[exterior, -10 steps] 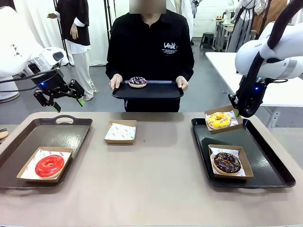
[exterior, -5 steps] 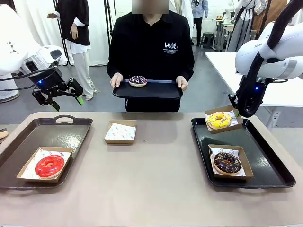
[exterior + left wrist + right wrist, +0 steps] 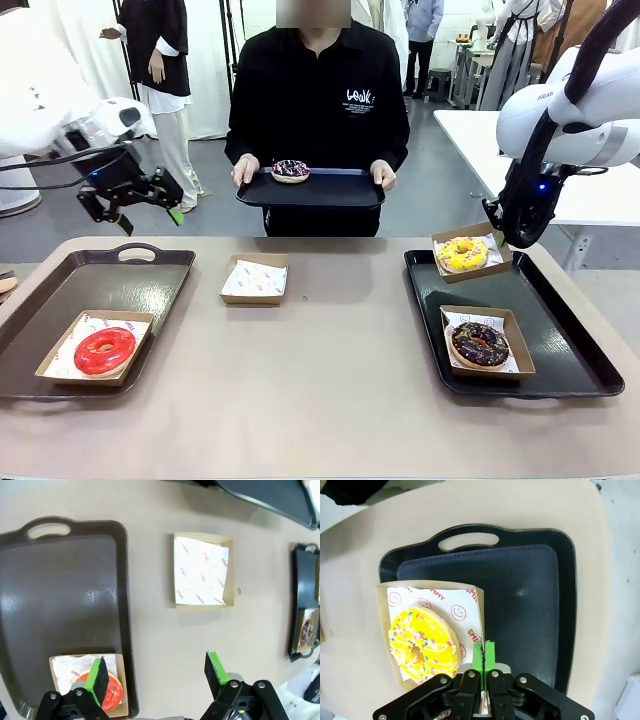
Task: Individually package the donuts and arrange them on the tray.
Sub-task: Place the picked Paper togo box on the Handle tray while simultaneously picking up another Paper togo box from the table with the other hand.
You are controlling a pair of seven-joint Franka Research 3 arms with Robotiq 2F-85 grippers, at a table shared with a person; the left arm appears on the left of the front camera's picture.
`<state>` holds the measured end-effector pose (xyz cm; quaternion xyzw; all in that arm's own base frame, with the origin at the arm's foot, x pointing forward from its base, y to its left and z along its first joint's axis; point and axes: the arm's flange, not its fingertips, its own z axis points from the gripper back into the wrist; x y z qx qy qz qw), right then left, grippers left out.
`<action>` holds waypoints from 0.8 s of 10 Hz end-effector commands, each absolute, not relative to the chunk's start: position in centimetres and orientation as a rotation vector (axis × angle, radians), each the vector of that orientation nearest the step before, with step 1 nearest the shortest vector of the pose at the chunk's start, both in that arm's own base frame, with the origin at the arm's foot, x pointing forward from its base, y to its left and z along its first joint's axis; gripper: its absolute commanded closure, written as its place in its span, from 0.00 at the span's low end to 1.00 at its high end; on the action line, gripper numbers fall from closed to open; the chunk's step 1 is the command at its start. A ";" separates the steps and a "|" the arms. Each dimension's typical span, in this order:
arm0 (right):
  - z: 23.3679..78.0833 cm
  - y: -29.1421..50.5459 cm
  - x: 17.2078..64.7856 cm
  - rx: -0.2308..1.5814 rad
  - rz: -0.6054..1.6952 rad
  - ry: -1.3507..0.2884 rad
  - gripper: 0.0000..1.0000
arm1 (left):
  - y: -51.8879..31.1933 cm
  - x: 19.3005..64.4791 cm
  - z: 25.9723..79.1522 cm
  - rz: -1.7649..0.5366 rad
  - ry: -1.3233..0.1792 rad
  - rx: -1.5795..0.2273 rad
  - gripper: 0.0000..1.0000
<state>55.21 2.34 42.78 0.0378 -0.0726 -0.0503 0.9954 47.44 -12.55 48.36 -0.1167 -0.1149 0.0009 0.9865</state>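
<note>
Bright, even light falls from overhead across the beige surface (image 3: 330, 400), leaving only soft, short shadows at the empty box (image 3: 254, 280) and the tray rims. Pale glare streaks the left tray (image 3: 20, 605), and a small highlight sits on the right tray (image 3: 525, 592). The red donut (image 3: 104, 350) glints. Both wrist views bow at their edges. Print on the yellow donut's box (image 3: 432, 597) reads sharply.

The left gripper (image 3: 156, 672) is hanging above the table (image 3: 160, 630) with its jaws standing wide apart, green pads (image 3: 97, 676) facing each other. The red donut (image 3: 115, 692) is lying in a paper-lined box (image 3: 65, 665) at the near end of the left tray (image 3: 60, 590), partly hidden behind one finger. An empty box (image 3: 202, 570) is sitting on the table just right of that tray. Well to the right, a dark donut (image 3: 306, 631) is resting on the right tray (image 3: 295, 605).
</note>
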 end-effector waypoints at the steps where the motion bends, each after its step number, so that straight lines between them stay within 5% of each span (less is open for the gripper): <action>1: 43.0 2.4 55.2 0.062 -0.102 -0.143 0.99 | -16.8 52.0 48.8 -0.064 -0.166 -0.120 0.00; 8: 43.0 2.4 55.2 0.062 -0.102 -0.143 0.99 | -23.9 57.4 43.3 -0.041 -0.061 -0.008 0.00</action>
